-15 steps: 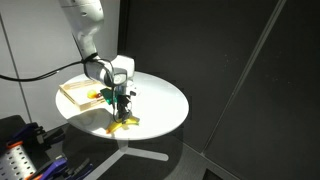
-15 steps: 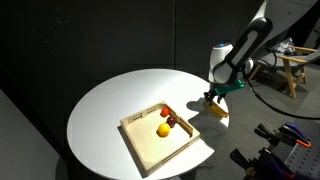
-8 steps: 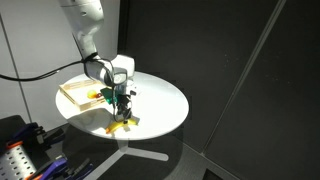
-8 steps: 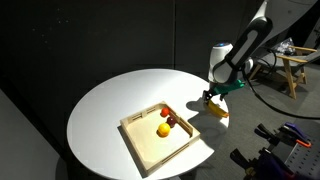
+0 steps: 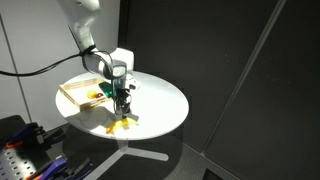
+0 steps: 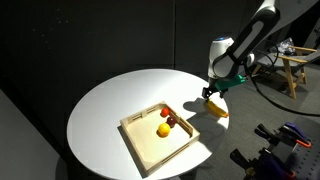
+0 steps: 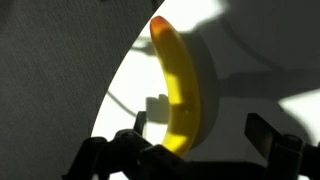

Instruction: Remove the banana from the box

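Jaws wide open, gripping nothing. The gripper [image 6: 213,94] hovers just above the banana [image 6: 217,110], which lies on the table [image 6: 110,100] at centre right, clear of the box [image 6: 165,152]. In the wrist view its long axis runs top to bottom between the jaws.

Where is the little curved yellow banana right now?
In both exterior views the small yellow banana lies on the round white table near its edge, outside the shallow light-wood tray, just below the open gripper.
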You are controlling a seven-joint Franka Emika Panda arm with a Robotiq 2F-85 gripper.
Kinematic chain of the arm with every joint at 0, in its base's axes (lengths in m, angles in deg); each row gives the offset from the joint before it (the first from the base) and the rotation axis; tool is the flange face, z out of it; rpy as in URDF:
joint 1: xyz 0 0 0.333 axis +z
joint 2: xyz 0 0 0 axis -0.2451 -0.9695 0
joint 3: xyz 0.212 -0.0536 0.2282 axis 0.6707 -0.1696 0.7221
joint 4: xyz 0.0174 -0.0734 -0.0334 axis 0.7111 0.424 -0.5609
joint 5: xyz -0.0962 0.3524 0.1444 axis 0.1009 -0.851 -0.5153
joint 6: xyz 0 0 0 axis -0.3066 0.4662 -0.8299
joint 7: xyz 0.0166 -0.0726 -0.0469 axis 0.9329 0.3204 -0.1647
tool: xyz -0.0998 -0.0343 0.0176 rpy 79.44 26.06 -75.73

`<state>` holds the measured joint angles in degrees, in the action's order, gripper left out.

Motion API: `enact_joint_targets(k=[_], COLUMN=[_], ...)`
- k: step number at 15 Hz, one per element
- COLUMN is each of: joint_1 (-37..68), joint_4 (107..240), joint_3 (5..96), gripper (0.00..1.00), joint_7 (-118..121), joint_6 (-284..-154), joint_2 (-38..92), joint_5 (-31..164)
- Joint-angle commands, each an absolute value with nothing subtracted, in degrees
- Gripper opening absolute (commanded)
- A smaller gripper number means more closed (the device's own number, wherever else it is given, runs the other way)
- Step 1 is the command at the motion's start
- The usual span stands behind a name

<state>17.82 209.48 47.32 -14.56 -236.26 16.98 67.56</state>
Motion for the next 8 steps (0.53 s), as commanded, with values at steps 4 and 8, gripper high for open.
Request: enact_joint_targets(k=[4, 8], joint_1=[18.7, 19.2], joint_4=[212.5, 213.7], joint_3=[48.9, 50.2], gripper=[1.00, 1.00], joint_7=[-13.0, -12.9], joint_6=[-230.5, -228.6], joint_2=[24.9, 28.2], joint_5=[67.0, 67.0])
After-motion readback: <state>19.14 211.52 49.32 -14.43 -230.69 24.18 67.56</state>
